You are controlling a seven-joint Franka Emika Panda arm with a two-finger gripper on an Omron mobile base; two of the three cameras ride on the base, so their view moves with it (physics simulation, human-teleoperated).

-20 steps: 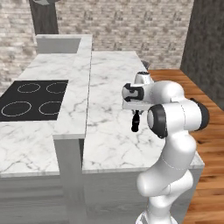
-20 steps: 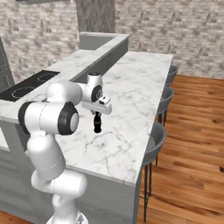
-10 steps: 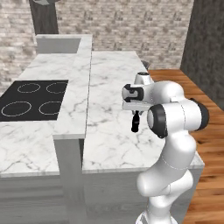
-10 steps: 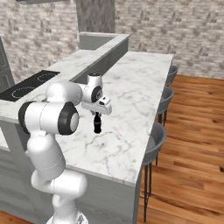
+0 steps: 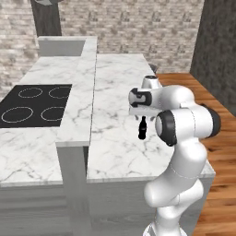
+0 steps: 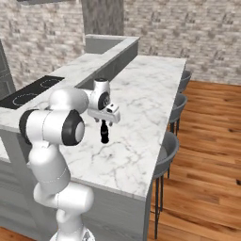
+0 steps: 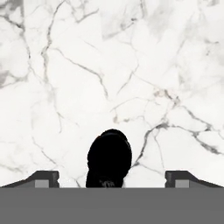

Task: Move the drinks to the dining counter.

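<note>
One black bottle (image 5: pixel 142 130) upright on dining counter (image 5: pixel 115 83), mid-slab, edges well apart; gripper (image 7: pixel 112 178) spread wide above.

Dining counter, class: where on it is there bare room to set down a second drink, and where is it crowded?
The dining counter lies bare beyond the black bottle, between the raised ledge and the stool-side edge, up to the far end. A smaller free strip runs from the bottle to the near edge. It is crowded only at the bottle itself, where the open pincer hangs over its neck.
</note>
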